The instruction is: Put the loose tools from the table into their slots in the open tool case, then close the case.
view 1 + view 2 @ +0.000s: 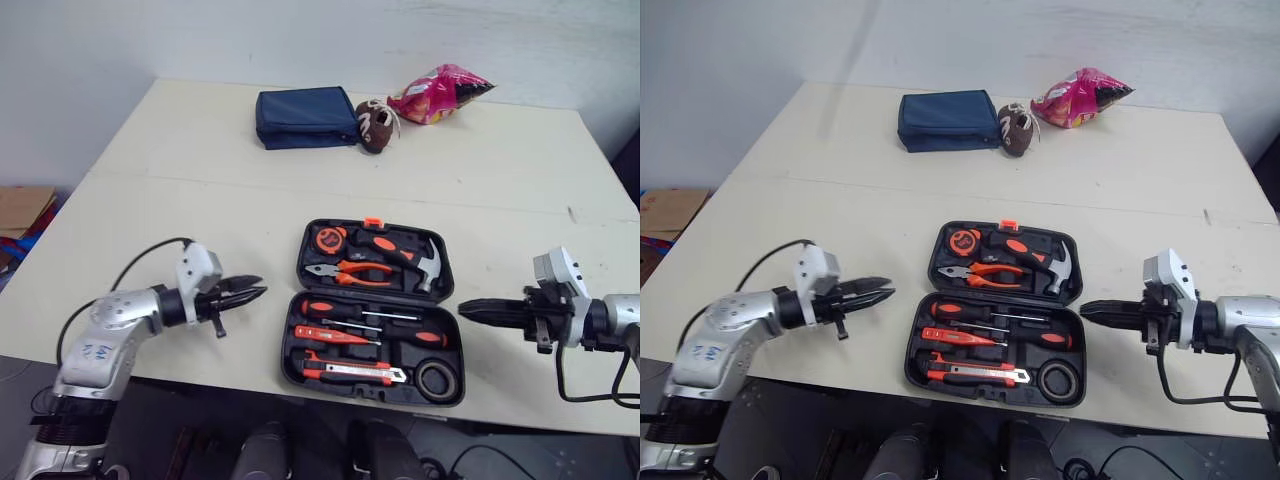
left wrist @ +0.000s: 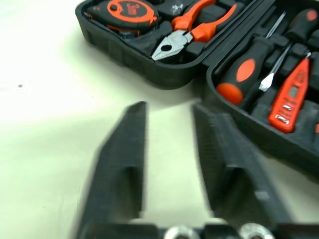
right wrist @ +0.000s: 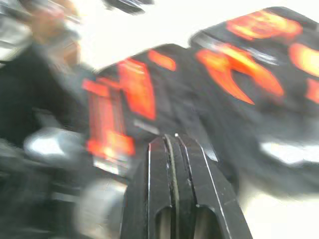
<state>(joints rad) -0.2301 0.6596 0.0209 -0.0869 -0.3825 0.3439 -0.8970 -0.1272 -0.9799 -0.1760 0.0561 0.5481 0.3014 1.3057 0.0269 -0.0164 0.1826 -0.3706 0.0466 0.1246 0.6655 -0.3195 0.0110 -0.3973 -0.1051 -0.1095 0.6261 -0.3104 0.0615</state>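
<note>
I count my one open tool case [image 1: 370, 392], two screwdrivers [image 1: 322, 308] [image 1: 428, 338], one hammer [image 1: 400, 248], one pair of pliers [image 1: 350, 272], one tape measure [image 1: 327, 238], one tester pen [image 1: 325, 335], one utility knife [image 1: 350, 372], one roll of tape [image 1: 421, 380], one blue pouch [image 1: 305, 118], one snack bag [image 1: 440, 95] and one brown shoe [image 1: 375, 127].

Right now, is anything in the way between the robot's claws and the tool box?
No, nothing visible. Only bare table separates the left gripper and the right gripper from the tool case, one on each side.
</note>
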